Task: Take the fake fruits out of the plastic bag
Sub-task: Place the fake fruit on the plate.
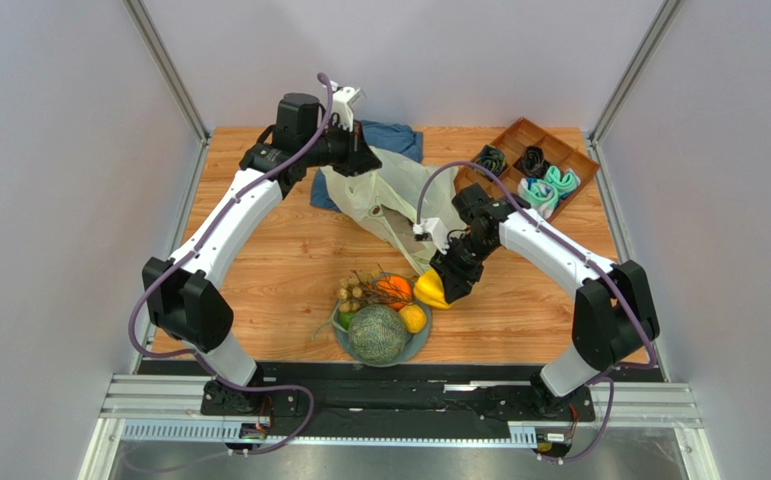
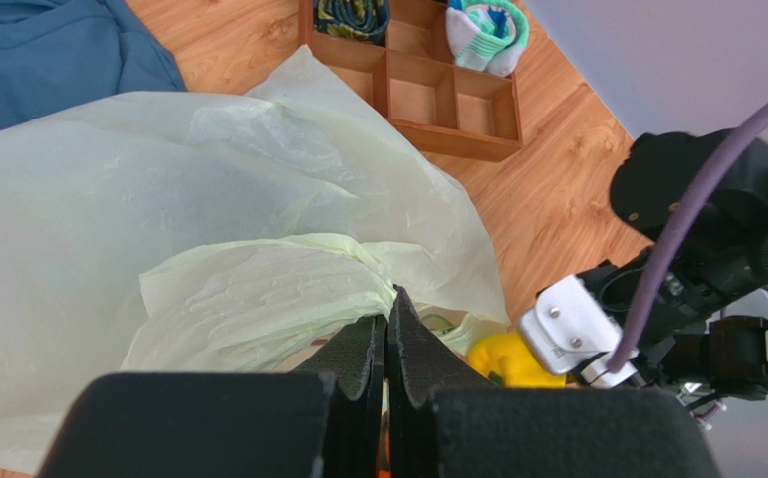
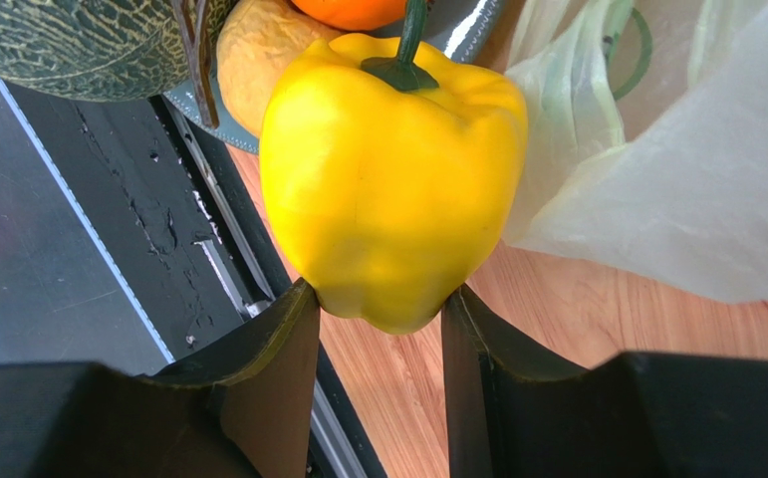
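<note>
My right gripper [image 3: 380, 297] is clamping the pepper [image 3: 387, 189] by its base, jaws half spread, its stem pointing away from me along my fingers. In the top view I am hanging just beside the dish [image 3: 469, 32], which is lying at about 8 o'clock and holding the melon [image 1: 376, 334] and an orange [image 1: 395, 290]. My left gripper [image 2: 389, 314] is pinching a fold of the bag [image 2: 158, 199] at 11 o'clock, well apart. My right arm is the nearer one for the drop.
</note>
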`<action>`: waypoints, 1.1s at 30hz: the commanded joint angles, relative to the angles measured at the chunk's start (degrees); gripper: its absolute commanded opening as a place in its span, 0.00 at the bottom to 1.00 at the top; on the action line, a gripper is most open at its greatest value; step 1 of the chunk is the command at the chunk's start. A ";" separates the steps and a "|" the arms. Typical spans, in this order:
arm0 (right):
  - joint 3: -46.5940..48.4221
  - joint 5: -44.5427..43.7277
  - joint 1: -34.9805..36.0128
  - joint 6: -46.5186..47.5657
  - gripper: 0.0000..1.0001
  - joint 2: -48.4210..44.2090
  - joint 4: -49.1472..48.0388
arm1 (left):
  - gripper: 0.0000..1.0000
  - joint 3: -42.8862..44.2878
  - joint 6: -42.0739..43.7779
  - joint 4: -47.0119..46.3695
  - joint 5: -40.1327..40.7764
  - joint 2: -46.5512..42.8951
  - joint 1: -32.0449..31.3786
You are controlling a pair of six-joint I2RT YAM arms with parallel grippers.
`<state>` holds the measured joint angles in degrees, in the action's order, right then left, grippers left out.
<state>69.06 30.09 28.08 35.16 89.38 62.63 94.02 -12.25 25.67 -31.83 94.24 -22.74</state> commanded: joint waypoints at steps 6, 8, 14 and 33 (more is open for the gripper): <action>1.95 4.54 4.00 -4.30 0.02 8.25 -3.66 | 0.00 -0.59 1.88 -1.06 -0.07 -3.36 0.24; 3.10 6.56 4.35 -4.22 0.05 10.53 -2.17 | 0.00 -0.68 2.05 -1.06 -0.16 -3.53 0.24; 4.68 7.36 4.44 -5.09 0.27 12.48 -0.58 | 0.00 -1.99 2.58 -1.15 -0.07 -4.59 0.24; 6.53 14.74 4.44 -5.62 0.96 16.87 1.18 | 0.00 -1.29 1.18 -2.38 -1.65 -2.57 -0.02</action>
<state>73.45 41.74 32.12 30.13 104.62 64.01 91.64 -11.14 25.45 -32.49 91.92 -22.74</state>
